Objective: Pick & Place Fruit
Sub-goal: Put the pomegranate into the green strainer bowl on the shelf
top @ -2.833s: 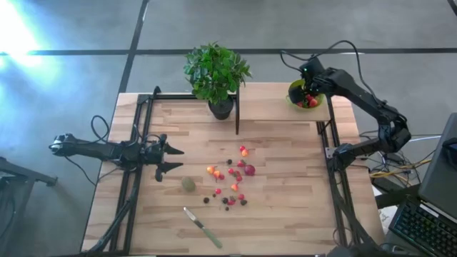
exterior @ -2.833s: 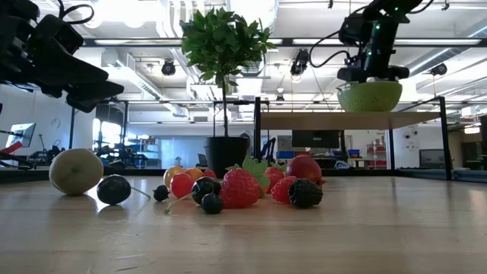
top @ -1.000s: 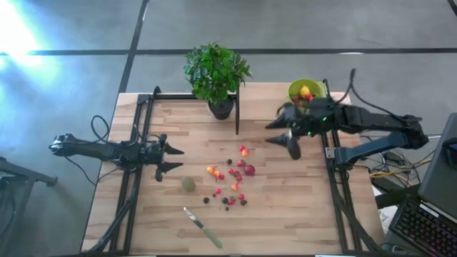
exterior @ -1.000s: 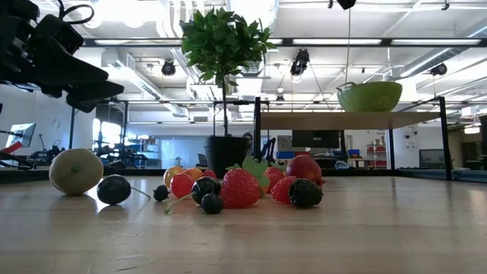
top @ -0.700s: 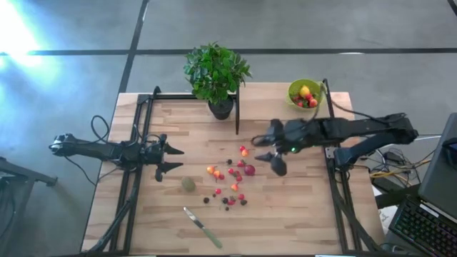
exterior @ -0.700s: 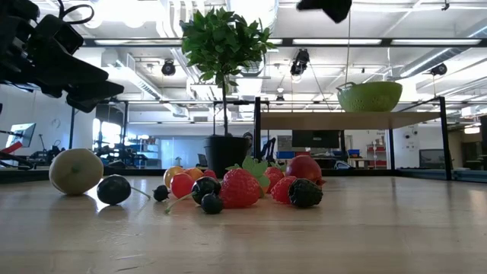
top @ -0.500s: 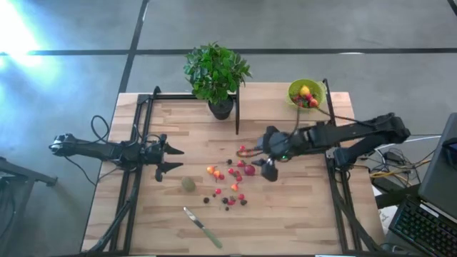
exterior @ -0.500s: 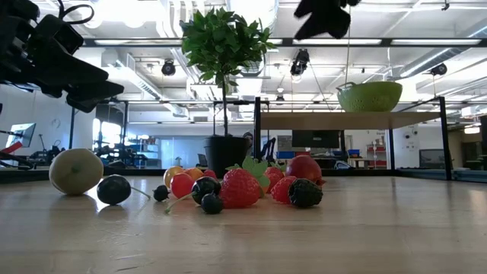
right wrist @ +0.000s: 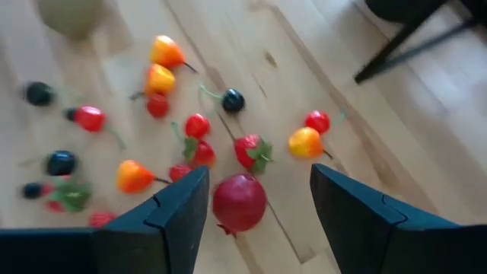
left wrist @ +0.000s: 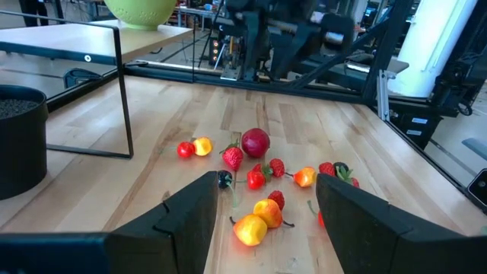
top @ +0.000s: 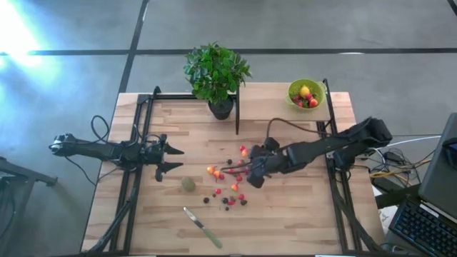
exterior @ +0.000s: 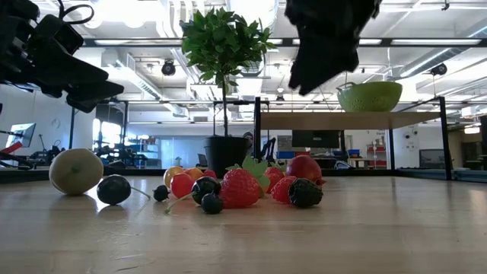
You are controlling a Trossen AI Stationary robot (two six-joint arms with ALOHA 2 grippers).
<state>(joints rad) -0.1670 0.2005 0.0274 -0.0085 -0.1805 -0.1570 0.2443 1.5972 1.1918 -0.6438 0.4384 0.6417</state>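
Small toy fruit point(top: 228, 182) lies scattered on the wooden table's middle: red and orange berries, dark berries, a strawberry point(exterior: 240, 189) and a dull-green ball point(top: 188, 184). My right gripper point(top: 250, 171) hangs open just above the pile's right side, slanting down. A dark-red round fruit point(right wrist: 239, 202) lies on the table between and ahead of its fingers, untouched. My left gripper point(top: 171, 158) waits open at the table's left, pointing level at the fruit point(left wrist: 255, 142). More fruit sits in the lime-green bowl point(top: 305, 93).
The bowl point(exterior: 369, 95) stands on a raised shelf at the far right. A potted plant point(top: 216, 71) stands at the far middle, beside a thin black post point(top: 237, 111). A green-handled knife point(top: 203, 227) lies near the front edge. Black frame rails run along both table sides.
My right gripper has swept from beside the bowl toward the table's left and near edge, sinking and tipping its fingers downward, and now hangs over the fruit pile. The fruit has not moved.
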